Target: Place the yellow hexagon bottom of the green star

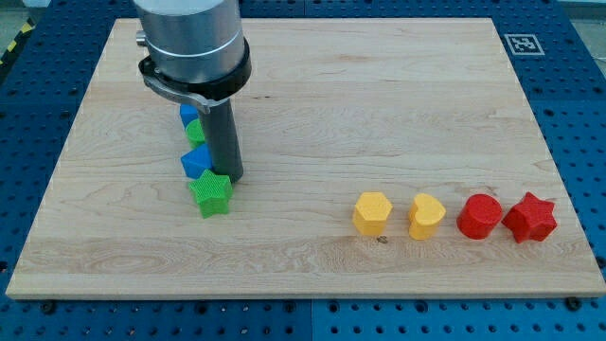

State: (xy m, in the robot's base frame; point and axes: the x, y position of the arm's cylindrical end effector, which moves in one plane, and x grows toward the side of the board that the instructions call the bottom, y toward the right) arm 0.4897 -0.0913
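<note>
The yellow hexagon (372, 212) lies right of the board's middle, near the view's bottom. The green star (210, 193) lies at the left, far from the hexagon. My tip (230, 177) stands right next to the green star's upper right edge and just right of a blue block (196, 160). Another green block (193, 132) and another blue block (187, 114) sit above, partly hidden behind the rod.
A yellow heart (426, 216), a red cylinder (479, 216) and a red star (530, 218) stand in a row right of the hexagon. The wooden board (379, 95) lies on a blue perforated table. A marker tag (522, 44) sits at the top right corner.
</note>
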